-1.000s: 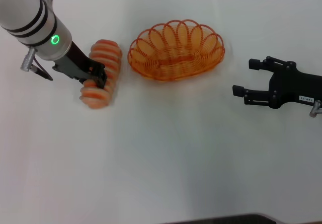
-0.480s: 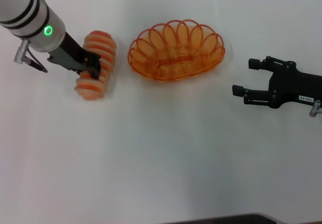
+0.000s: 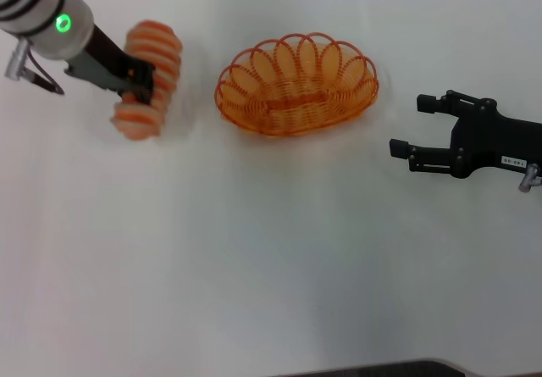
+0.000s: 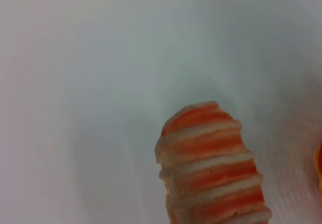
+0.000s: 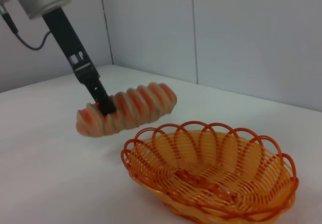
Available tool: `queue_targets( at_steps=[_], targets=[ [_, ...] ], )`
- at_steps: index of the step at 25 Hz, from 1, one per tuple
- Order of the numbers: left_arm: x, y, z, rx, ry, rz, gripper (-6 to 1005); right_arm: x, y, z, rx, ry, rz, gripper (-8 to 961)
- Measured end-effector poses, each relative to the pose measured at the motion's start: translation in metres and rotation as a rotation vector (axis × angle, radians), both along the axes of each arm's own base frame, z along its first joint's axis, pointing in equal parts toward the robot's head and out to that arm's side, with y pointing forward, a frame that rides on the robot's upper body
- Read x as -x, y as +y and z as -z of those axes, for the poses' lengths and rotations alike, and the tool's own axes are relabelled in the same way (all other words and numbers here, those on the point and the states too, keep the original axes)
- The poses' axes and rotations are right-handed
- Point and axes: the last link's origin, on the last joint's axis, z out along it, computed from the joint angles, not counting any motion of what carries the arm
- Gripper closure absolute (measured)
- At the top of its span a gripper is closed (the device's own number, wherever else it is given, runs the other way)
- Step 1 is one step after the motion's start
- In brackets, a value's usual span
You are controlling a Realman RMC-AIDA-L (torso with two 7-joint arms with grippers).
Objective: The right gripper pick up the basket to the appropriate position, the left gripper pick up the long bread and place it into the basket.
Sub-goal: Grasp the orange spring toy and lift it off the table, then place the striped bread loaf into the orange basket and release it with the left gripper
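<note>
The left claw, clamped on the long bread, has risen; right claw stays spread

A lab-like test bench: bare white tabletop backed by plain grey wall panels.

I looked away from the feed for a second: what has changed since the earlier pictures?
The left gripper, shut on the bread, has carried it up off the table and toward the robot's left, away from the basket. The basket has not moved. The right gripper stays open to the basket's right.
</note>
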Motion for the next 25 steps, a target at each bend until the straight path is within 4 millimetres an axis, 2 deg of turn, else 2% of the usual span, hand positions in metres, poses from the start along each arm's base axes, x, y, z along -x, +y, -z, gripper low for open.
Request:
queue_targets(
  at_steps=[4,6,15,19,25],
  targets=[
    [-0.013,0.005,-0.009,0.023,0.014,0.084,775,0.000,0.000,0.000,-0.001,-0.002,0.000,37],
    [-0.023,0.006,-0.010,0.064,0.030,0.139,818,0.000,0.001,0.000,-0.002,-0.003,-0.001,37],
    [-0.082,0.005,-0.012,0.191,0.075,0.420,837,0.000,0.002,-0.001,-0.004,-0.006,-0.003,37],
    [-0.104,0.000,-0.007,0.263,0.103,0.549,842,0.000,0.002,-0.002,-0.003,-0.007,-0.003,37],
    [-0.119,-0.010,0.009,0.369,0.154,0.685,847,0.001,0.001,-0.001,0.001,-0.004,-0.004,37]
  ],
)
